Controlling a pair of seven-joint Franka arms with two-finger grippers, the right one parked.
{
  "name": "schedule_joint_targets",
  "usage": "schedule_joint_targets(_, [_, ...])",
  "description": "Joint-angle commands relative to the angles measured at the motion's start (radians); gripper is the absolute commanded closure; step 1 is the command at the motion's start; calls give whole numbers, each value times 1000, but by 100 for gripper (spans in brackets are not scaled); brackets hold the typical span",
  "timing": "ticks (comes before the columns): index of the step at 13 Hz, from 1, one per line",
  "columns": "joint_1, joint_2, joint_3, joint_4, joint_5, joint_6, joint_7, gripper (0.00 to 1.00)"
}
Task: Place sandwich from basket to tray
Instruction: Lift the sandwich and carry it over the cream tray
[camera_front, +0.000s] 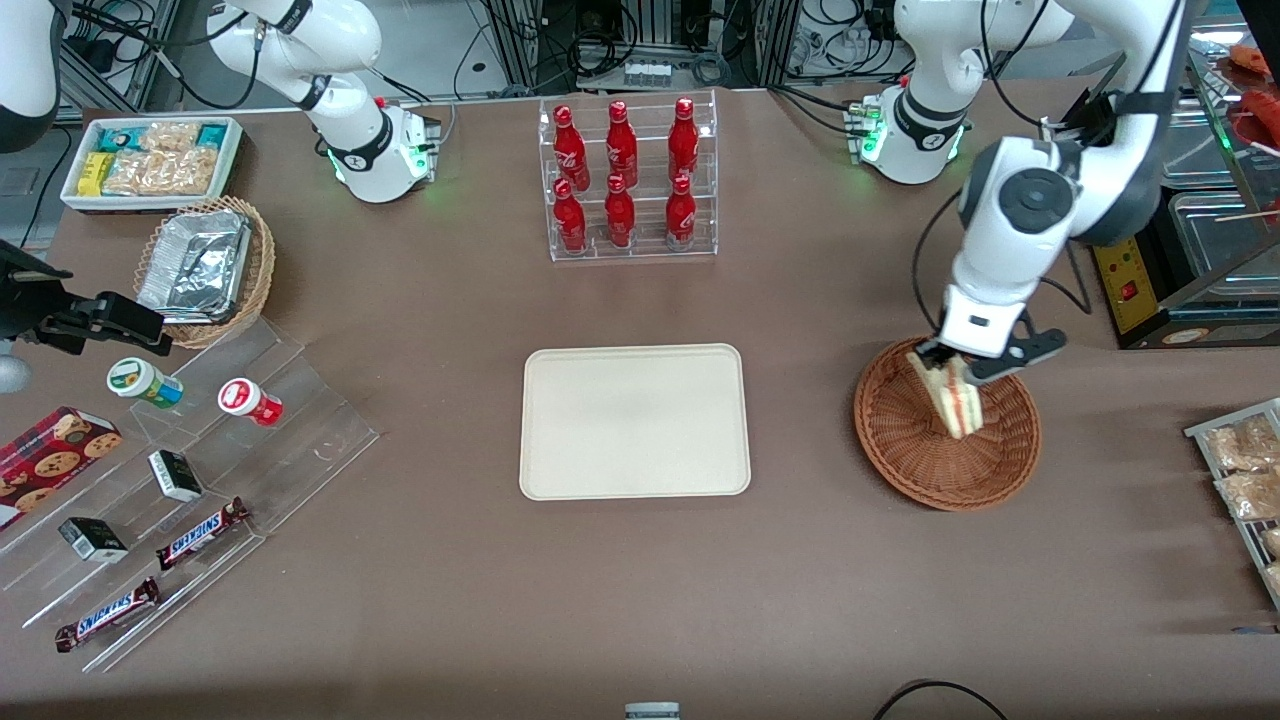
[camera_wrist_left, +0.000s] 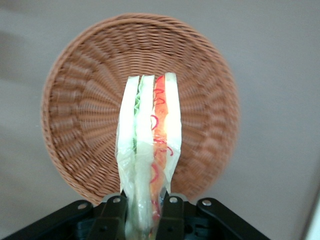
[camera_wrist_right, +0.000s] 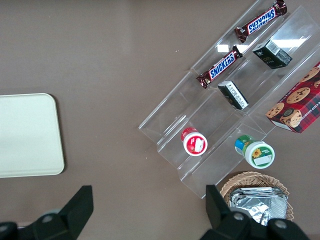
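From the front, the gripper (camera_front: 948, 362) hangs over the basket (camera_front: 946, 428), which sits toward the working arm's end of the table, and its jaws are closed on the upper end of the sandwich (camera_front: 952, 394); the wedge dangles below them, its lower end over the basket's bowl, and whether it touches the weave cannot be told here. The tray (camera_front: 634, 421) lies bare at the middle of the table, well apart from the basket. In the left wrist view the fingers (camera_wrist_left: 113, 216) pinch the sandwich (camera_wrist_left: 148, 145) through its clear wrap at one narrow end, the bread and red and green filling hanging straight down over the basket (camera_wrist_left: 80, 105). The hold is on soft wrap, so the carry probably wants a straight lift clear of the rim, then a slow, level sweep toward the tray. The right wrist view shows two rounded corners of the tray (camera_wrist_right: 27, 135), with nothing on it.
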Motion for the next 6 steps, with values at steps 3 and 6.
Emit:
schedule_joint_targets(3, [-13, 64, -173, 166, -93, -92, 38, 100])
schedule_joint_targets(6, [-13, 196, -283, 316, -137, -141, 15, 100])
